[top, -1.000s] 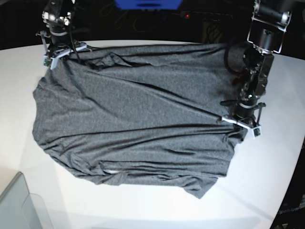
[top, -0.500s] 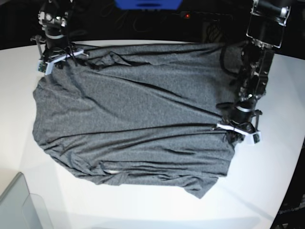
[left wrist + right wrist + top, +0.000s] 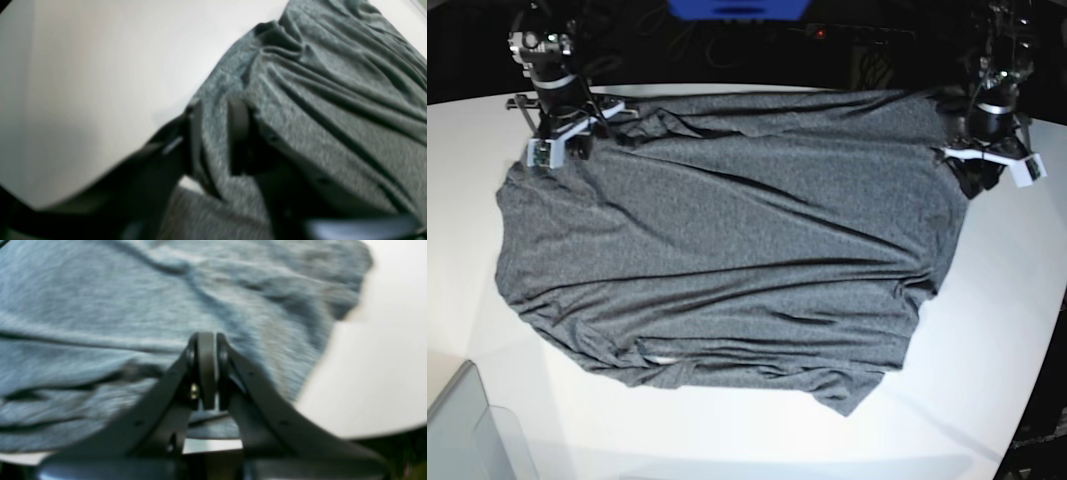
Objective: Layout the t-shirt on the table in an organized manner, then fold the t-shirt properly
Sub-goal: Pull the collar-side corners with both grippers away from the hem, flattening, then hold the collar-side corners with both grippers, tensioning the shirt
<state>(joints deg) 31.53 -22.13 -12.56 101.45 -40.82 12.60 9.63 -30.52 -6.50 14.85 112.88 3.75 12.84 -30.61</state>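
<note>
Grey knit: one t-shirt (image 3: 727, 250) on one table (image 3: 987, 400); my right gripper (image 3: 207, 340) is fully closed, empty; my left gripper (image 3: 213, 133) stands parted above the cloth

One t-shirt (image 3: 727, 250) is counted, a single dark grey cloth spread across the middle of the base view. One table (image 3: 987, 360) is counted, a white surface seen on all sides of the cloth. Two grippers are counted: the right gripper (image 3: 562, 125) at the upper left of the base view and the left gripper (image 3: 987, 155) at the upper right. One translucent bin corner (image 3: 467, 430) is counted at the lower left. One blue object (image 3: 737, 8) is counted at the top centre edge, and one small red light (image 3: 820, 33) just to its right.
</note>
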